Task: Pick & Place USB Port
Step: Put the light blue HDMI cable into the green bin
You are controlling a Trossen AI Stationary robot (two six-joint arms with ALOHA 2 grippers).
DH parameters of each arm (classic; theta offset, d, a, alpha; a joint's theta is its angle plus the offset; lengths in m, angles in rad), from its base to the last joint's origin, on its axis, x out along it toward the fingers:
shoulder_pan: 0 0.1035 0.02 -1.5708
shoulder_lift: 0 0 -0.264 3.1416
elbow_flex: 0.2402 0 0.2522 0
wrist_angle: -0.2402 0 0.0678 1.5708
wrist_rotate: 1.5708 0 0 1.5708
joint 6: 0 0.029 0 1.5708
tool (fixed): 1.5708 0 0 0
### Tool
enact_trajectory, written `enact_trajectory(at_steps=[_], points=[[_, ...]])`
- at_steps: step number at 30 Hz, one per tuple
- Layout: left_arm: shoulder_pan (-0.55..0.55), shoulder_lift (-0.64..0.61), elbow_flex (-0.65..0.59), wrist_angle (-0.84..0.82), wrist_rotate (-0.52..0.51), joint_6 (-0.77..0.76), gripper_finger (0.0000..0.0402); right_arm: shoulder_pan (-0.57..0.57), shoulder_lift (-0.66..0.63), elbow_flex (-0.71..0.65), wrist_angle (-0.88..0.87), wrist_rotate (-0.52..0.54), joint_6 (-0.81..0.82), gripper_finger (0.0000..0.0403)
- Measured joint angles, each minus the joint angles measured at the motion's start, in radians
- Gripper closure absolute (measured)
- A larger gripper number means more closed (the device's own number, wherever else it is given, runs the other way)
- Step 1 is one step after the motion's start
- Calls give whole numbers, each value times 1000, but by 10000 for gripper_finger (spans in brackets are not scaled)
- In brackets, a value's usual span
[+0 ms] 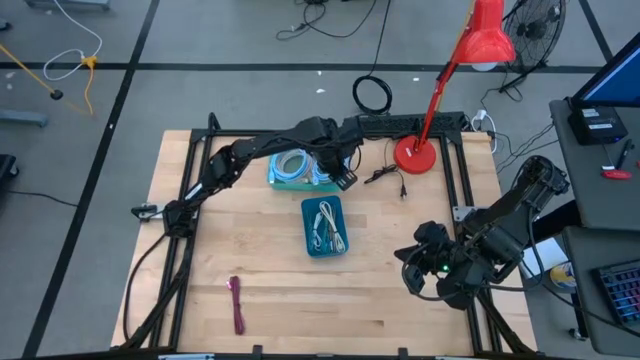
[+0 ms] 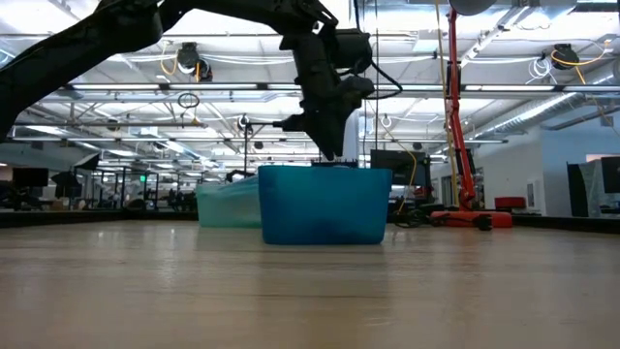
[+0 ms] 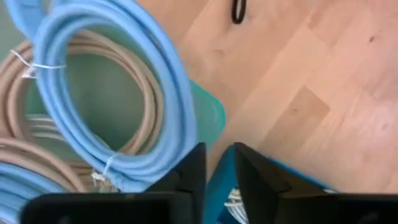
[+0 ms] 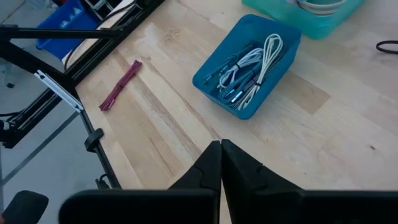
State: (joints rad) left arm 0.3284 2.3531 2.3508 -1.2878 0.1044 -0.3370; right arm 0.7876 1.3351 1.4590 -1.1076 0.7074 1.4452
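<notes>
Blue bin [image 1: 324, 226] sits mid-frame in the overhead shot on the wooden tabletop [image 1: 270, 300], white USB cables [image 1: 327, 224] piled inside. My left gripper [image 1: 346, 180] hovers just above its top edge, beside the teal bin [image 1: 298, 168] of coiled cables [image 3: 118, 93], jaws slightly apart, nothing in them. My right gripper [image 4: 221, 148] waits at lower right, jaws together.

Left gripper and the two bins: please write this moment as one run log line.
left gripper: slightly open, empty, above gap between teal bin and blue bin | right gripper: shut, waiting at table's right edge | black cable: on table
</notes>
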Motion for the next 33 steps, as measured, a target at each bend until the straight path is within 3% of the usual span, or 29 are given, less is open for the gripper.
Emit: enact_trajectory(at_steps=[6,11,16,27,33], points=[[-12,-8,0,11,-55,19,234,0,0,0,6,2,-7,403],[-32,-8,0,13,-172,45,204,0,0,0,6,2,-10,403],[-26,-8,0,16,-240,50,213,0,0,0,5,2,-17,403],[-9,-8,0,27,-135,77,286,0,0,0,5,2,-18,403],[-17,10,-2,18,-141,74,282,0,0,0,5,2,-18,403]])
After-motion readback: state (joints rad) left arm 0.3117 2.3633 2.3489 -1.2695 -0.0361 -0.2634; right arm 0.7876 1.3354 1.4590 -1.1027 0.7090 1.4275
